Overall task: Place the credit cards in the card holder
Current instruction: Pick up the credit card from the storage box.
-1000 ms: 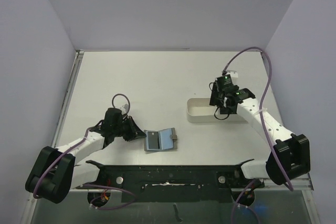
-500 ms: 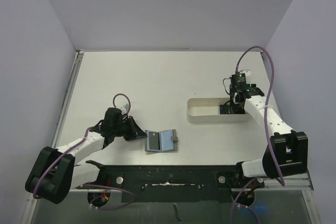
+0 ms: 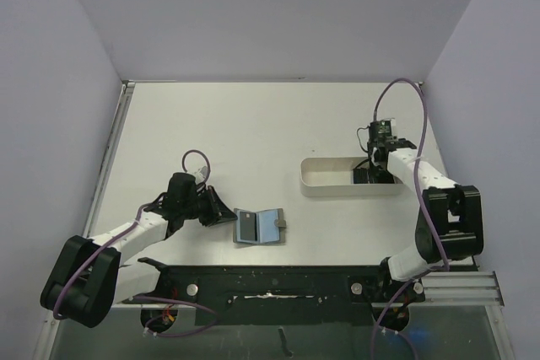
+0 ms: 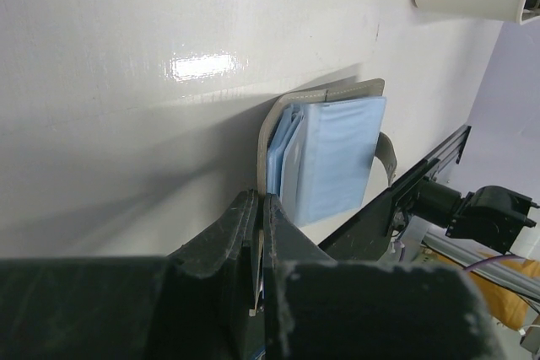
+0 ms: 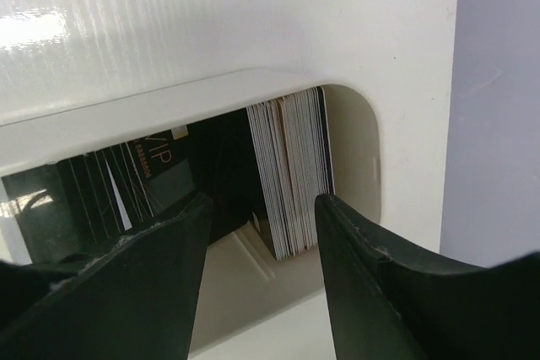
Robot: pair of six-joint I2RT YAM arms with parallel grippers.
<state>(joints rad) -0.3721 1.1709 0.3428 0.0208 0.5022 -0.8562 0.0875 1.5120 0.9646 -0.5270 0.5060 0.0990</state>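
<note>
Credit cards point(image 5: 291, 174) stand in tray point(image 5: 359, 149) under spread right gripper point(image 5: 261, 208); left gripper point(image 4: 260, 206) pinching edge of card holder point(image 4: 333, 153)

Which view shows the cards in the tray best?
Right wrist: the cards stand on edge, stacked at the tray end. Top shows only a dark patch; left wrist shows a tray corner, no cards.

Left arm point(image 3: 126, 233) lies low, forearm stretched forward and inward. I read the left gripper point(image 3: 224, 216) as pinched fully together. Right arm point(image 3: 432, 180) bends sharply at the elbow, wrist pitched down. Right gripper point(image 5: 263, 204) fingers stand well apart.
</note>
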